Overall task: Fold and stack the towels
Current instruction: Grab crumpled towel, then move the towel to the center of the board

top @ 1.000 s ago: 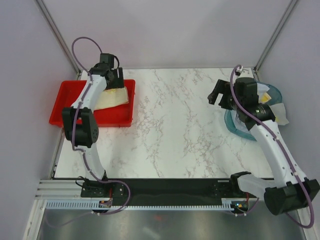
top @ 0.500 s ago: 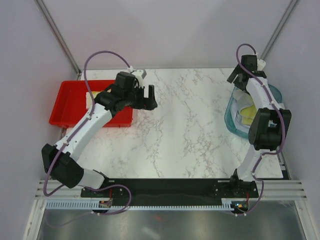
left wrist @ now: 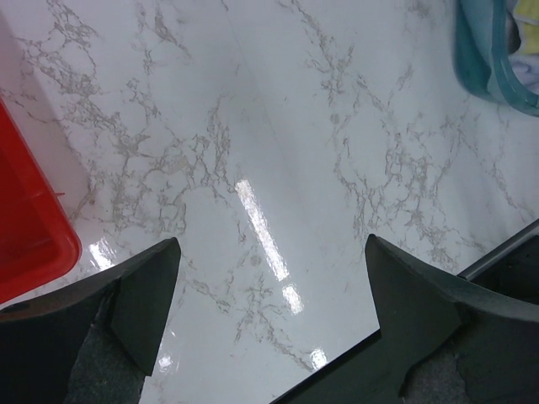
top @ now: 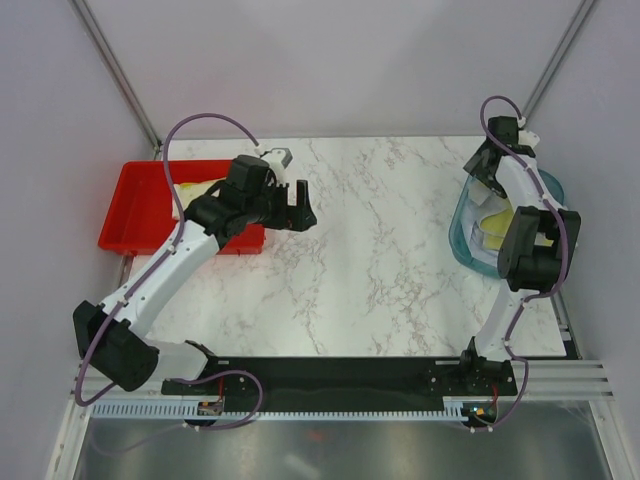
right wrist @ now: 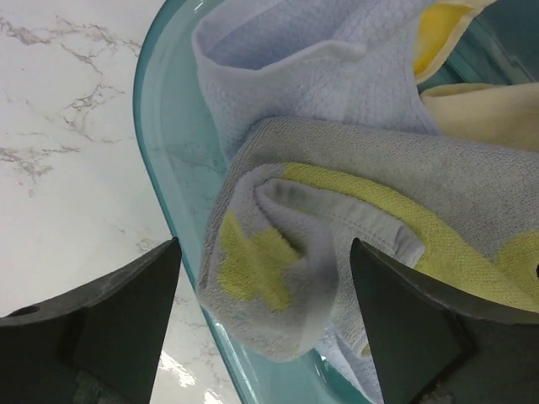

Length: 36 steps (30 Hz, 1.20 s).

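- The left gripper [top: 298, 205] is being held over the marble table [top: 370, 280], just off the red tray [top: 130, 215] on its 3 o'clock side.
- Its fingers [left wrist: 143, 303] are being spread wide apart, and nothing is being gripped between them; in the left wrist view only bare marble is being framed there.
- The tray is being seen at about 10 o'clock on the table in the top view. A pale yellow towel [top: 200, 188] is lying in it, partly covered by the left arm.
- The right gripper [top: 487, 175] is being held above the far end of the teal basket [top: 462, 240], which is sitting at about 3 o'clock on the table.
- The right fingers [right wrist: 126, 303] are likewise being spread wide, one on either side of a grey towel [right wrist: 337, 227] with yellow marks. Nothing is being clamped, and whether the pads are touching the cloth cannot be told.
- The grey towel is being seen bunched against the basket's wall, its rolled edge turned toward 9 o'clock in the right wrist view.
- A pale lilac-white towel [right wrist: 320, 67] is lying at 12 o'clock of the grey one, partly under it.
- A cream-yellow towel [right wrist: 480, 114] is being glimpsed at 2 o'clock, deeper in the basket.
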Motion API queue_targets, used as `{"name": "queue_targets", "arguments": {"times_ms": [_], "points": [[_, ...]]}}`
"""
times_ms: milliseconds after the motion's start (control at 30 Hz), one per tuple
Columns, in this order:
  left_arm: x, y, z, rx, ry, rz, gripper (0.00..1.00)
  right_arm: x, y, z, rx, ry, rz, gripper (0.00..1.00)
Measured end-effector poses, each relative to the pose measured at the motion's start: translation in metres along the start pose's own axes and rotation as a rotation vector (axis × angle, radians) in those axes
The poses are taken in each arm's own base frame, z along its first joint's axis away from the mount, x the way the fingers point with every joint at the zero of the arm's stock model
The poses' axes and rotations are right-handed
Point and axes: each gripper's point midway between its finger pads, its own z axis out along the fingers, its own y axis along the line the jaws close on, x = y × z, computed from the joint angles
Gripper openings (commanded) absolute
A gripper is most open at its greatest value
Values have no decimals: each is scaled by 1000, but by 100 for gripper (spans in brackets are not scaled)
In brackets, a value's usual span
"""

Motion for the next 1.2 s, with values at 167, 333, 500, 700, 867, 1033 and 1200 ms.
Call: {"name": "queue_targets", "arguments": {"times_ms": [167,333,500,700,867,1033,1200], "points": [[-2,-2,0,4,-9,-19,97,5,-12,8,12,20,8,21],[-7,-4,-8,6,-33,-25,97,-8,-15,-9,-13,23,-17,0],[-22,-9,-21,10,-87,-33,96,-78,34,-96,-302,-72,-12,0],[-39,-16,-38,21,-151,-52,96,-117,113,-335,-965,-256,-68,0],[-47,-24,-65,58,-209,-48,96,-41,134,-471,-1356,-172,-186,0],[-36,-32,-81,114,-220,-38,93,39,114,-424,-1293,37,-175,2],[-2,-21,-71,101,-148,-49,92,169,80,-304,-1041,331,-247,7]]}}
